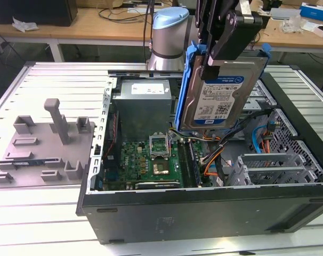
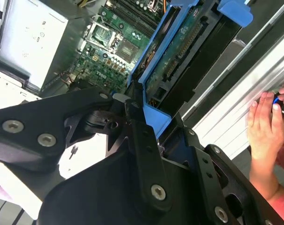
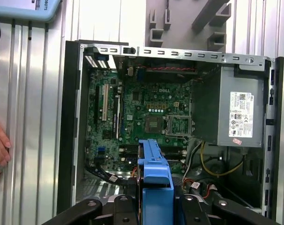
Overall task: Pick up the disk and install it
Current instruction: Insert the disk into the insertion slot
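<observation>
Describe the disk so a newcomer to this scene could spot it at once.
Find the open computer case on the slatted table. Above it the gripper holds the disk on edge: a silver slab with a blue-and-white label. Unlike the grey power-supply box in the case, it has a blue plastic frame.

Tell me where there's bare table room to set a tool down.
Bare slatted table lies in front of the grey fixture, at the exterior view's left. Inside the computer case, boards and cables crowd under the disk.

Lab — cluttered workbenches [image 1: 97,25], slatted metal table [image 1: 57,80].
</observation>
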`<action>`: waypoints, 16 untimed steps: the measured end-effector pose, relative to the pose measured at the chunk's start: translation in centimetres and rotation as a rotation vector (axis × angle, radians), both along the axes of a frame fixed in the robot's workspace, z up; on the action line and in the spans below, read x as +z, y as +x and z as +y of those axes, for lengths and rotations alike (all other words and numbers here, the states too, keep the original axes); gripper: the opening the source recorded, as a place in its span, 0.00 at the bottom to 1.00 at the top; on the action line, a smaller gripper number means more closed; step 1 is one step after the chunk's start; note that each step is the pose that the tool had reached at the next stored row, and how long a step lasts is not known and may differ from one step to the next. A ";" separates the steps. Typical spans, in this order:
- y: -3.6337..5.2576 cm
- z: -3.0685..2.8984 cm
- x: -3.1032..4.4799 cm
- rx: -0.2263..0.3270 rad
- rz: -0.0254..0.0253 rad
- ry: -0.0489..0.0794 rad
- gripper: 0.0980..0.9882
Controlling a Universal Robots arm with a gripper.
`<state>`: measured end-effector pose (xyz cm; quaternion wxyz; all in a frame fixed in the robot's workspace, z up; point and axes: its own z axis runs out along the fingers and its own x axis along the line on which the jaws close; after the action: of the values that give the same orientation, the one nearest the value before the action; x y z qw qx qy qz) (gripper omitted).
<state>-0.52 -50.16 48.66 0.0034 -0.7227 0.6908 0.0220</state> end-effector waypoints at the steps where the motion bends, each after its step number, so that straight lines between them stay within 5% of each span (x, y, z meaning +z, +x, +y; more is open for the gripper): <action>1: 0.00 -0.02 -0.09 -0.007 0.0001 0.000 0.30; 5: 0.03 -0.06 -0.57 -0.045 -0.0005 0.000 0.30; 11: 0.06 -0.08 -0.88 -0.066 -0.0102 0.000 0.30; 16: 0.06 -0.07 -0.90 -0.066 -0.0103 0.000 0.30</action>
<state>-0.46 -50.23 47.76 0.0077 -0.6997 0.7142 0.0181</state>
